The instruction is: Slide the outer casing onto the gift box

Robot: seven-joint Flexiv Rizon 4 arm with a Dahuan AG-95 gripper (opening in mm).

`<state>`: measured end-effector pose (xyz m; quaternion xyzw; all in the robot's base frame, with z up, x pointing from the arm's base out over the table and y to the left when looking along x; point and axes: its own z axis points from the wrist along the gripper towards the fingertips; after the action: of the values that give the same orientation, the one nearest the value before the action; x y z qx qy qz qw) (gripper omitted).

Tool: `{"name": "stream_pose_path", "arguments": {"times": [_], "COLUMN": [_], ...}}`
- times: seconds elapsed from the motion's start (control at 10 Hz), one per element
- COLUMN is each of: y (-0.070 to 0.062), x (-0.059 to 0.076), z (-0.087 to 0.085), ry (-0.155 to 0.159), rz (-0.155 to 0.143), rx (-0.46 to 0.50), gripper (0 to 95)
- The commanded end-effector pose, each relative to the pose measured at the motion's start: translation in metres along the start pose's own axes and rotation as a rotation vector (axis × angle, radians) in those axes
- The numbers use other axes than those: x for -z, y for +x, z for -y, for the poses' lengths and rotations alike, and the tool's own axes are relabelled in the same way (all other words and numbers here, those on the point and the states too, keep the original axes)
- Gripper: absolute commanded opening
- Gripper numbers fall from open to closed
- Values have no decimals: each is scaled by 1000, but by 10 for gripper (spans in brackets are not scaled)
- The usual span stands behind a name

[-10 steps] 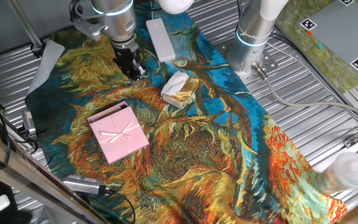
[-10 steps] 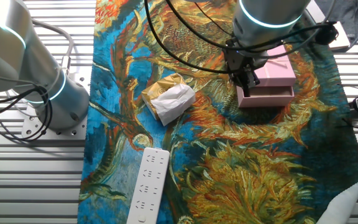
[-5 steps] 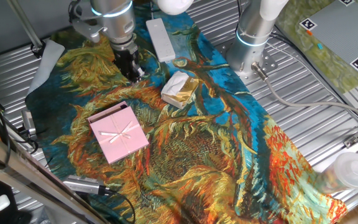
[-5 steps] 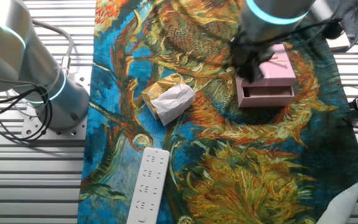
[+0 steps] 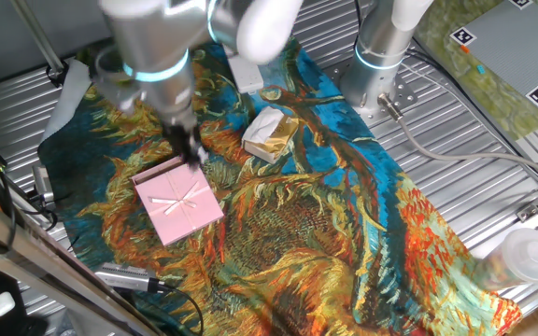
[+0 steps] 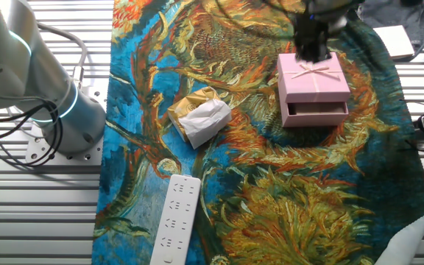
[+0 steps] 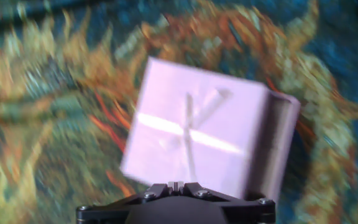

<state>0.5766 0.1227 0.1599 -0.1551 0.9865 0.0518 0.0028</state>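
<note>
The outer casing (image 5: pixel 179 200) is a flat pale-pink square with a thin ribbon bow, lying on the patterned cloth. It also shows in the other fixed view (image 6: pixel 313 76) and, blurred, sits in the middle of the hand view (image 7: pixel 194 127). The gift box (image 6: pixel 316 118) shows as a narrow pink rim under the casing's open front, with a dark slot between them. My gripper (image 5: pixel 192 151) is just beyond the casing's far edge; it also shows in the other fixed view (image 6: pixel 311 50). Its fingertips (image 7: pixel 176 185) are pressed together and hold nothing. The arm is blurred with motion.
A cream-and-gold wrapped lump (image 5: pixel 270 133) lies to the right of the casing; it also shows in the other fixed view (image 6: pixel 200 116). A long white bar (image 6: pixel 174 219) lies on the cloth. A second arm's base (image 5: pixel 377 63) stands at the cloth's edge.
The arm has swung from beside the white bar towards the pink casing, and its gripper now sits at the casing's far edge. The casing and box have not moved.
</note>
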Motion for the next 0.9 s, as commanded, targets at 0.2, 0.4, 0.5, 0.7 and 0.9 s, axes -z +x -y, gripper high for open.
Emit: {"name": "stream_pose_path", "arguments": {"times": [0.2, 0.4, 0.5, 0.7, 0.9], "y": [-28, -37, -40, -42, -46], "x": [-16, -25, -31, -39, -47], "z": [-37, -51, -55, -61, -70], "ry": [13, 43, 49, 52, 62], "rz": [-6, -11, -10, -7, -9], "rx": [-37, -45, -49, -50, -64], "gripper": [0, 0, 0, 0, 0]}}
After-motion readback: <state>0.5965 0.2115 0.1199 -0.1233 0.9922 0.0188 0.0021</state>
